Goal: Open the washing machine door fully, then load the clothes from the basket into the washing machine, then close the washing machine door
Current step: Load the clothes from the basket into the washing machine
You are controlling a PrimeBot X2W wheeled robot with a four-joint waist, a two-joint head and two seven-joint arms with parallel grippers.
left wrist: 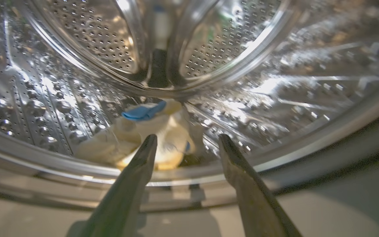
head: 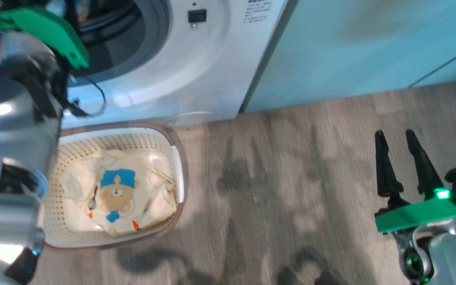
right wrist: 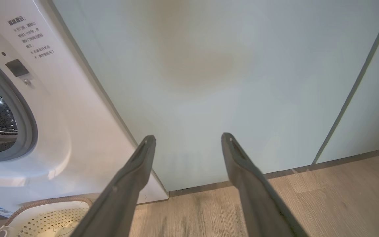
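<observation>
Cloth lies in two places. A cream piece (left wrist: pixel 163 131) with a blue patch (left wrist: pixel 143 112) rests on the drum (left wrist: pixel 61 98) floor, just inside its front lip. The rest of the clothes (head: pixel 121 190), bear print up, fill the middle of the basket (head: pixel 125 139).

The left gripper (left wrist: pixel 188 136) is at the mouth of the drum with its fingers (left wrist: pixel 137 171) spread wide. Nothing is between them, and the cream piece sits just beyond the tips, apart from both. In the head view the left arm (head: pixel 10 118) runs up the left edge and into the washer (head: pixel 196 71) opening (head: pixel 125 35), which is uncovered and ringed in grey rubber.

The basket stands on the floor (head: pixel 291 178), right against the foot of the washer and below the opening. Its brown rim and one white handle (head: pixel 178 170) are on the side toward the bare floor.

The right gripper (head: pixel 394 133) hangs well to the right of the basket, above the wood floor. Its two dark fingers are wide apart and hold nothing. In its wrist view the fingers point at the pale green cabinet (right wrist: pixel 242 65), with the washer at the left edge and a corner of the basket at the lower left.
</observation>
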